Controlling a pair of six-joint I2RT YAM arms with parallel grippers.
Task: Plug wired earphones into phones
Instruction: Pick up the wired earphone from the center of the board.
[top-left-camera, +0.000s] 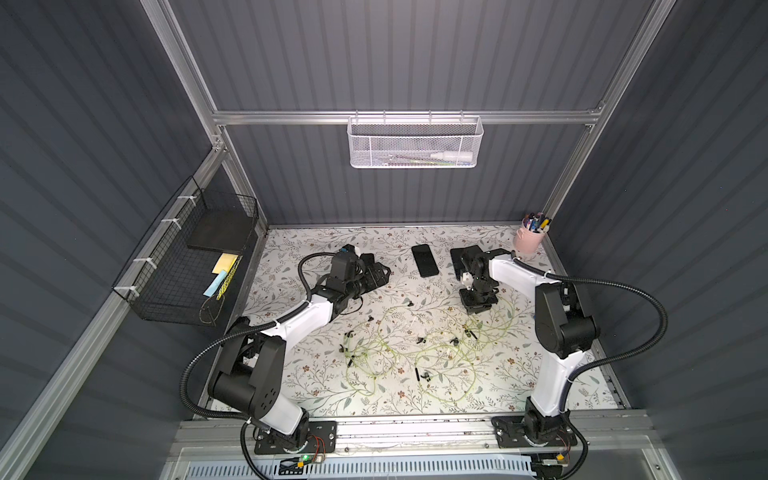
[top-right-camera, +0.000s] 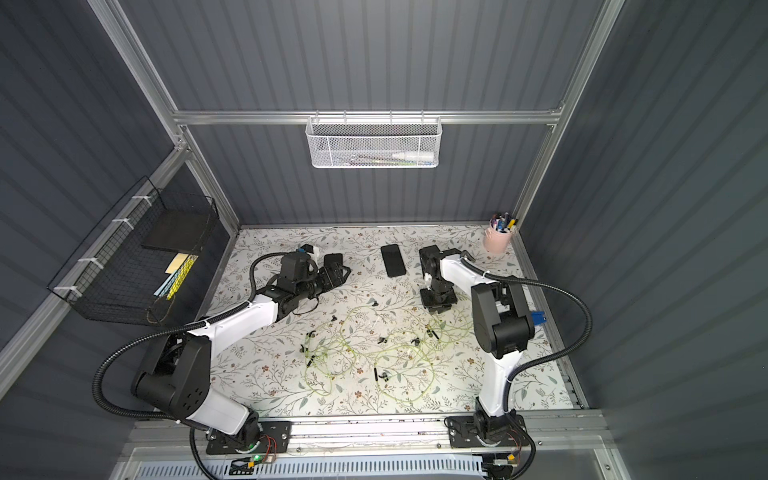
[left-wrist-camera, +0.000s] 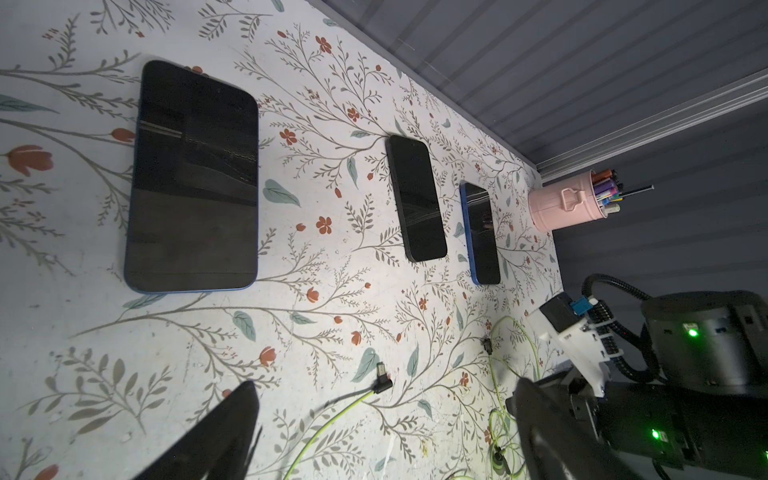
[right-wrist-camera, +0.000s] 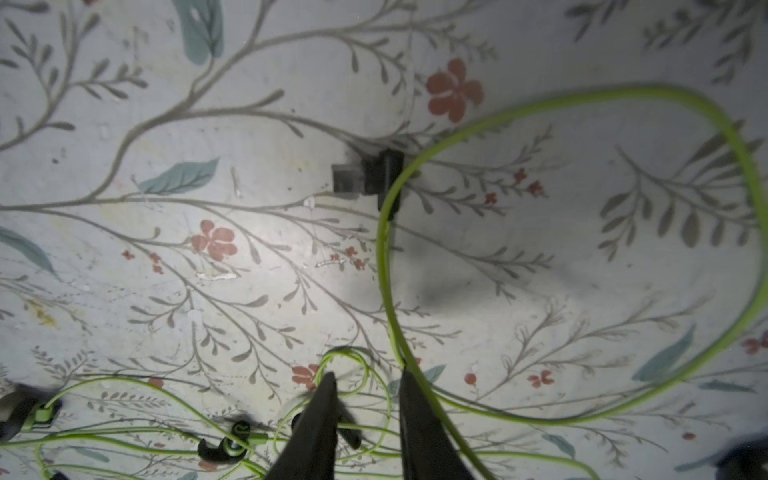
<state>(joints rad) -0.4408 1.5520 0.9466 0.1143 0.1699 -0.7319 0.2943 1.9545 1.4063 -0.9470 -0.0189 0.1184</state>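
Right gripper (right-wrist-camera: 366, 374), lower centre: jaws narrowed, cannot tell whether cord (right-wrist-camera: 384, 266) is grasped. Recommend gripping nearer the plug (right-wrist-camera: 376, 178), centre frame. Left gripper (left-wrist-camera: 382, 399), lower edge, released, empty.

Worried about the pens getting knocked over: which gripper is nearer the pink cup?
Right. The right gripper points down, in front of the pink cup. The left gripper sits farther off, on the left side of the middle phone.

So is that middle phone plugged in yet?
No, unplugged. The middle phone lies flat with no cord touching it; the green earphone cords sit apart, and one plug lies loose on the table.
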